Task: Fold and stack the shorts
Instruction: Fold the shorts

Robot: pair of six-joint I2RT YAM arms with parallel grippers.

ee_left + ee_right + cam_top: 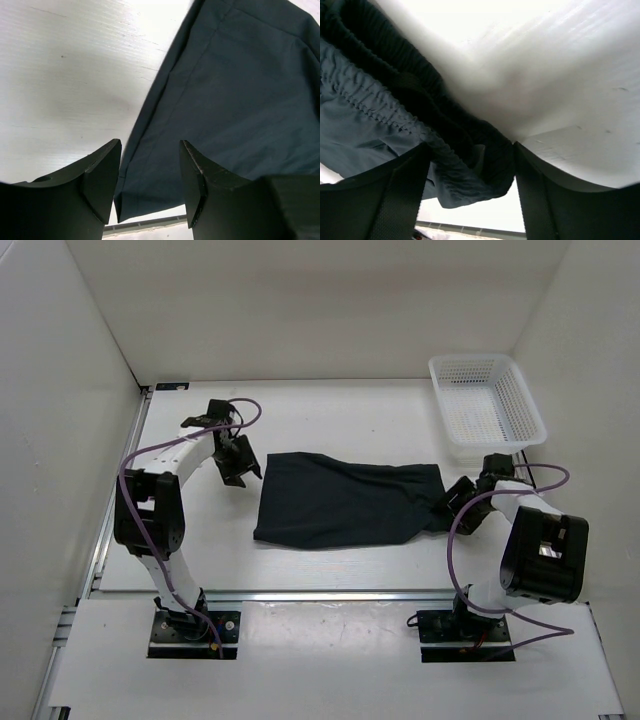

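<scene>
1. Top external view: the shorts (345, 502) lie flat at mid-table, long axis left to right, waistband (432, 495) at the right end.
2. Left gripper (242, 470), fingers apart, stands at the far left hem corner.
3. Right gripper (452, 498) has the waistband between its fingers; a firm pinch I cannot tell.
4. Table (340, 420) lies bare behind the shorts; the white basket (530, 410) stands apart.

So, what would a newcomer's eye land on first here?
The dark shorts spread flat mid-table, with the right fingers straddling their gathered waistband. The left fingers hover open over the opposite hem, and a white basket sits at the far right corner.
</scene>
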